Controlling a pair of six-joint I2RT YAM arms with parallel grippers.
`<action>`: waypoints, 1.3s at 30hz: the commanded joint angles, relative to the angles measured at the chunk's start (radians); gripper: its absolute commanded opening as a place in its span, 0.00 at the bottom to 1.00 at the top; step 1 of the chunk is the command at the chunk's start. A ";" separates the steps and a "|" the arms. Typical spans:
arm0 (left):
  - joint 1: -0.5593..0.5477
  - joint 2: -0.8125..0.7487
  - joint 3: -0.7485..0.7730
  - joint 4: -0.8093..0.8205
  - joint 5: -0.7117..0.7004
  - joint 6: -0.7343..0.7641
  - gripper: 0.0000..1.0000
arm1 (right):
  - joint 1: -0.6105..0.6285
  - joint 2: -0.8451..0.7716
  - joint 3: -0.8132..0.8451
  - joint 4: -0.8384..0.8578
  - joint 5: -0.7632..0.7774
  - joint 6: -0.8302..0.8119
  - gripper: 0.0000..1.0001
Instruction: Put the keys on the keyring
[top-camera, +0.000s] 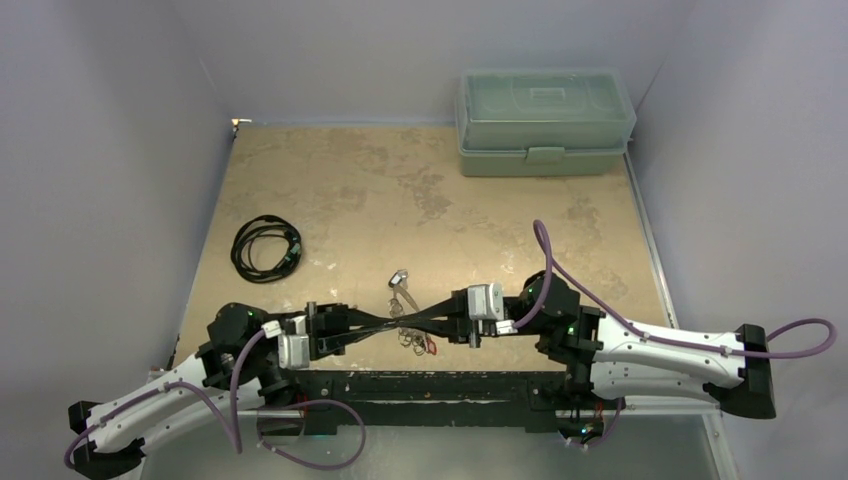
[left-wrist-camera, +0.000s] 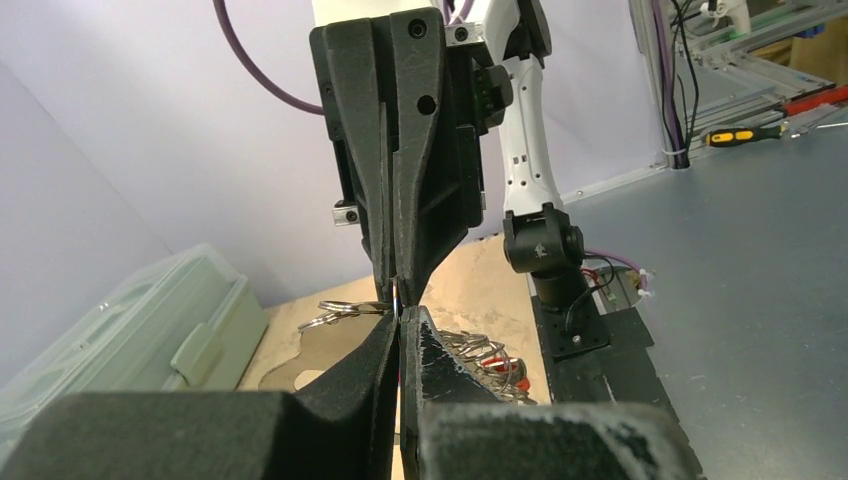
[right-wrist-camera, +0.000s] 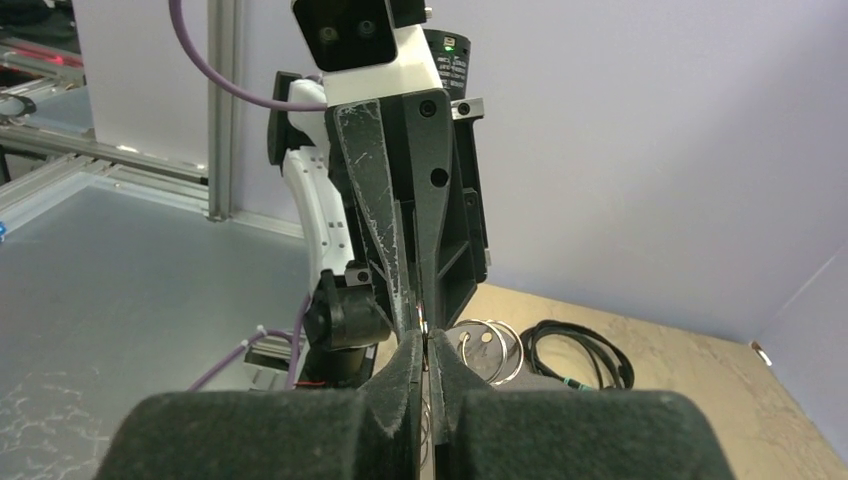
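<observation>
My left gripper and right gripper meet tip to tip near the table's front edge. Both are shut on the same thin silvery ring, seen edge-on between the fingertips. In the left wrist view my left gripper comes from below and my right gripper from above. The flat keyring with a scalloped edge and a cut-out lies just beyond the fingers, with two split rings on it. It also shows in the right wrist view. A red-headed key lies in a bunch of rings. The other keys cannot be made out.
A black coiled cable lies at the left of the table. A pale green lidded box stands at the back right. Grey walls close in the table on three sides.
</observation>
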 joint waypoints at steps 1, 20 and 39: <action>0.005 0.018 0.006 0.031 -0.003 -0.015 0.00 | 0.018 0.029 0.047 -0.003 0.082 -0.038 0.00; 0.005 -0.052 0.007 -0.044 -0.057 0.061 0.48 | 0.020 -0.076 -0.009 0.033 0.126 -0.047 0.00; 0.008 -0.048 0.015 -0.028 -0.089 0.041 0.31 | 0.019 -0.128 -0.160 0.428 0.376 0.295 0.00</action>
